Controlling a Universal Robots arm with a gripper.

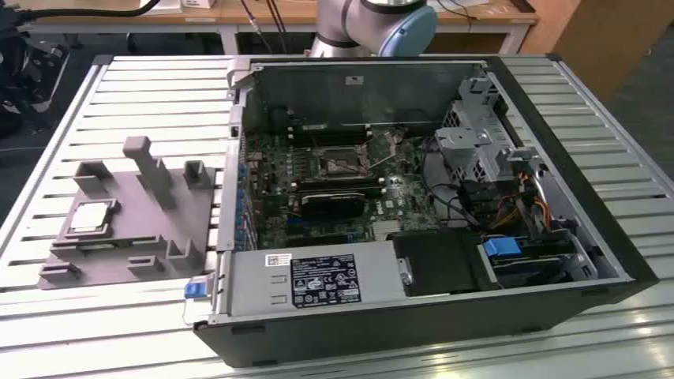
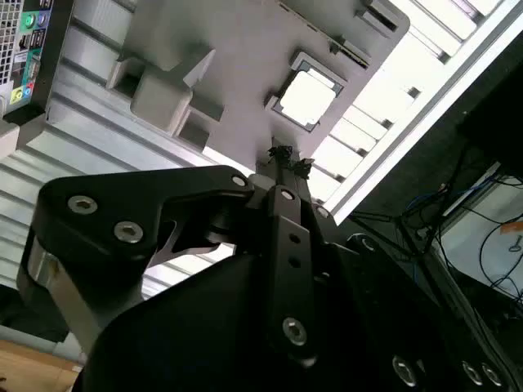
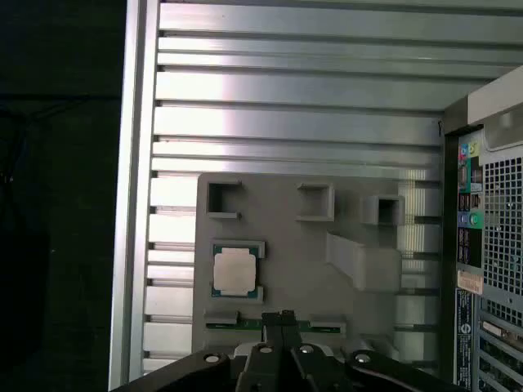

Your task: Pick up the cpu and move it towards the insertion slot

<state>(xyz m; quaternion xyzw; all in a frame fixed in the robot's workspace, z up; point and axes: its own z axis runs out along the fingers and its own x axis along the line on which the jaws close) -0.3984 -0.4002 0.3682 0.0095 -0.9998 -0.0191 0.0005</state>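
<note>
No pickup yet of the cpu [image 1: 93, 215]: lying flat, silvery top up, in a square recess of the grey holder [image 1: 147, 209], toward the exterior view's left on the slatted metal bench [image 1: 137, 87]. Nothing touching it, nothing on top of it. Well apart from there, inside the open computer case [image 1: 421, 332] toward the exterior view's right, the insertion slot [image 1: 342, 164], with its silvery frame around a dark centre on the green board and no chip in it. Hanging over the holder in both wrist views, the end effector [image 3: 279, 314]: fingertips drawn together, nothing clamped between them, tip poised above the holder's edge near the cpu [image 3: 237, 271] but clear of it, with the same gap plain in the second wrist view between the end effector [image 2: 283, 153] and the cpu [image 2: 308, 98]. At the far side of the case in the exterior view, the base of the arm [image 1: 368, 24]. By the look of things, barely begun: at most a hover over the left part of the bench, with grasp, lift and the whole carry across to the slot all undone.
</note>
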